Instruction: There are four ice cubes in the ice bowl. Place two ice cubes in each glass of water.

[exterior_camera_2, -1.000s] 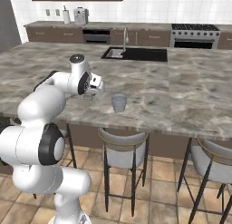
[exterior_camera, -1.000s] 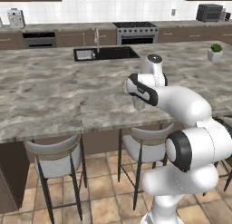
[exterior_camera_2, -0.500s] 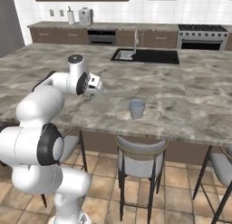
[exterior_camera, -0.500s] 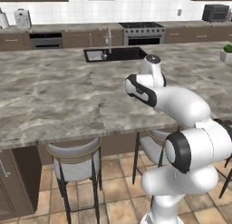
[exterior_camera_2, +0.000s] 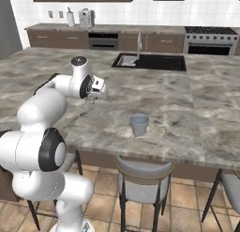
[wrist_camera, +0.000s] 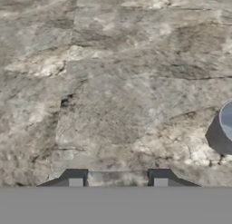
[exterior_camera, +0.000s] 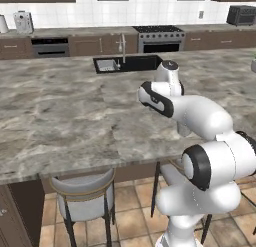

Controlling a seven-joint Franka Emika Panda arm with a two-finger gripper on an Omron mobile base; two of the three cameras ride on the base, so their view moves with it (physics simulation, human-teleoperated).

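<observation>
Above: white arm with two-finger gripper (wrist_camera: 118, 178) over the grey marbled stone island counter (exterior_camera_2: 197, 109).
Fingers stand partly apart; whether they grasp anything cannot be told. Short translucent grey tumbler of water (exterior_camera_2: 139, 124) stands near the counter's near edge, right of the gripper.

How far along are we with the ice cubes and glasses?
Done: nothing I can confirm; the glass of water on the counter shows no ice I can make out. In hand: the pincer hovers over bare marble near that glass; whether it grips a cube I cannot tell. Left: two cubes in each glass.
</observation>
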